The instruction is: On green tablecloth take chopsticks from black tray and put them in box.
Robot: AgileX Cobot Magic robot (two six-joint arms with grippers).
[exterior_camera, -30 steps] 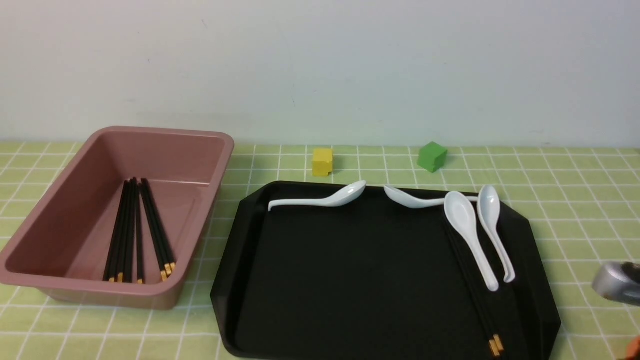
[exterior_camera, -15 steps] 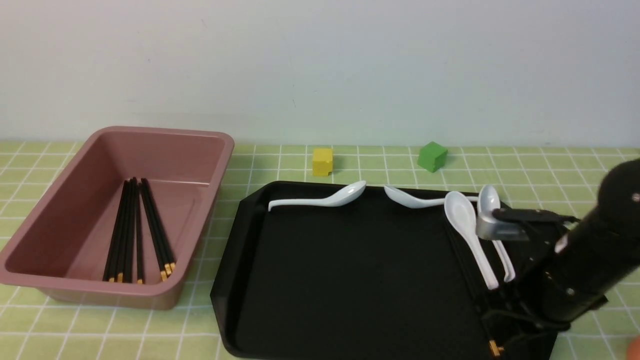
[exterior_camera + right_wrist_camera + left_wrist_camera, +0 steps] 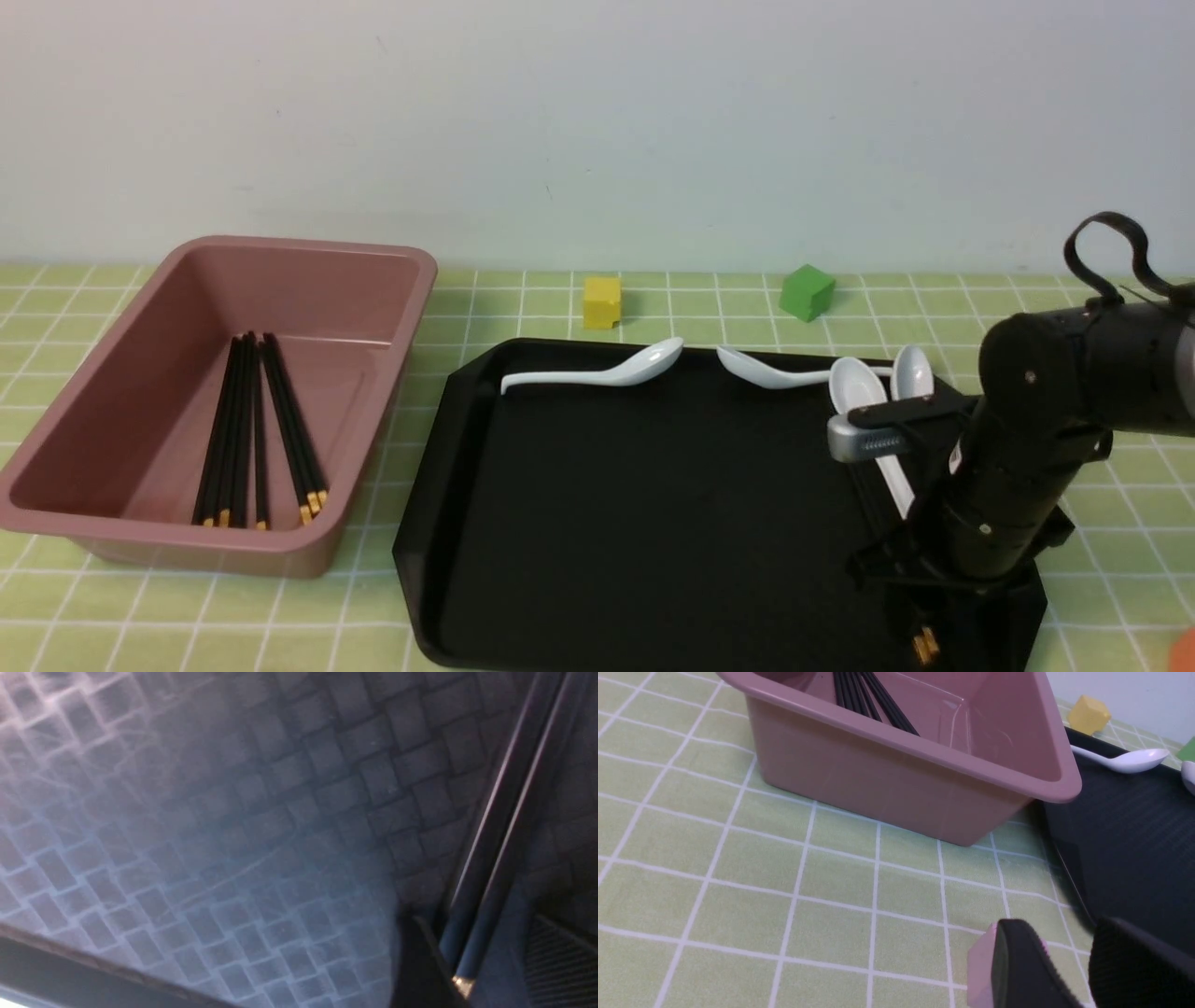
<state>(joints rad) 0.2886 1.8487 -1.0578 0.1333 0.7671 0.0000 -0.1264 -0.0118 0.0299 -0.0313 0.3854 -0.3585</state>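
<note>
Black chopsticks (image 3: pixel 486 858), two side by side with yellow-gold square ends, lie inside the black tray (image 3: pixel 523 665) toward its right side. Over them is the right gripper (image 3: pixel 476 933), its fingers spread with the pair running between them, unclenched and gripping nothing.

The likeliest trouble is a lopsided pinch: if the jaws close off-centre, one stick could roll out while the other is caught. Coming down too hard might press the tips into the tray floor. A hold this near the gold ends would probably leave the long remainder drooping and swinging during the carry.

A white soup spoon (image 3: pixel 856 381) lies along the pair within the tray, its handle partly hidden by the arm; lifting could drag it. Another white spoon (image 3: pixel 912 371) is just beside it, and a third (image 3: pixel 761 371) stretches along the tray's far edge toward them. The fourth (image 3: pixel 597 375) rests at the tray's far left corner.

The pink-brown tub (image 3: pixel 317 551), left of the tray, already contains chopsticks; its raised rim could snag low-hanging ends. Beyond the tray stand yellow (image 3: pixel 602 303) and green (image 3: pixel 808 292) blocks, outside the direct route. Left of the tray, the left gripper (image 3: pixel 1064 942) has parted fingers, holding nothing.
</note>
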